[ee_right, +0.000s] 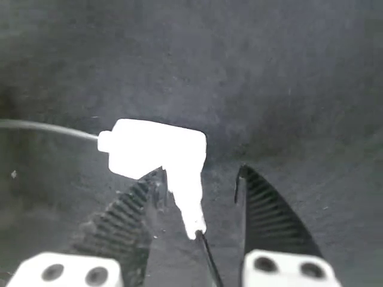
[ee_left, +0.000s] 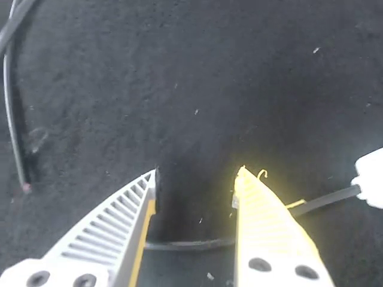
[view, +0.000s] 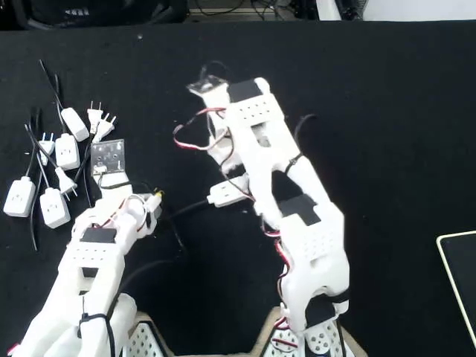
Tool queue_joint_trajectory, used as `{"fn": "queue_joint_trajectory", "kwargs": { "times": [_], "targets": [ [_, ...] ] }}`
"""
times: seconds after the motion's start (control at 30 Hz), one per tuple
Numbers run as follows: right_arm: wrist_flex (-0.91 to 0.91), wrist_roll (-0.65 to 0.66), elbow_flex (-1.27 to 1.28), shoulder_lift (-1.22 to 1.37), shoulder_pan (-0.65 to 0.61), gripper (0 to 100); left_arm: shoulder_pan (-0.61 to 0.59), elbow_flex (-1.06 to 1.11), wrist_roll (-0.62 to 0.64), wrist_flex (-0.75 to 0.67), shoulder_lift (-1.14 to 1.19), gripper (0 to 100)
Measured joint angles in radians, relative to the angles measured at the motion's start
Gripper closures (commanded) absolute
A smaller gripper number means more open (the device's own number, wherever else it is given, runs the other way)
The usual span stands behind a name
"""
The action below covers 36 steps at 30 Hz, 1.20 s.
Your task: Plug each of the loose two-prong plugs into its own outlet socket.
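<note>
Hovering with the right gripper [ee_right: 200, 174] spread empty over a white plug [ee_right: 157, 149] near the table's [view: 387, 111] middle, perhaps already plugged in; same released state on the left gripper [ee_left: 197, 173]. Probably light, rigid, slick: best pinched across the body, never by the limp cord [ee_right: 208, 263].

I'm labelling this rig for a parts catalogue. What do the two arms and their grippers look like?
Both arms are white plastic with black motor blocks: the left arm, the right arm. Red and white wires loop beside the right arm. The left gripper has one white ribbed finger and one yellow finger; the right gripper has dark ribbed fingers.
</note>
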Motion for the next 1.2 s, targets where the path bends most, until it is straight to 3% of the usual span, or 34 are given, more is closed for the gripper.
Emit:
{"fn": "queue_joint_trajectory", "kwargs": {
  "times": [0.2,0.43,0.83,1.2],
  "targets": [
    [0.063,0.249,-0.152,0.000,-0.051,81.7,-0.035,-0.015,0.052,0.034,-0.002,79],
    [0.063,0.605,-0.078,0.000,-0.058,76.4,-0.109,-0.015,0.121,0.034,-0.012,79],
    [0.049,0.733,0.160,-0.015,-0.121,75.6,-0.147,-0.015,0.169,0.034,-0.012,79],
    [-0.296,0.879,0.557,-0.186,-0.133,80.2,-0.150,-0.015,0.169,0.034,-0.012,79]
  ]
}}
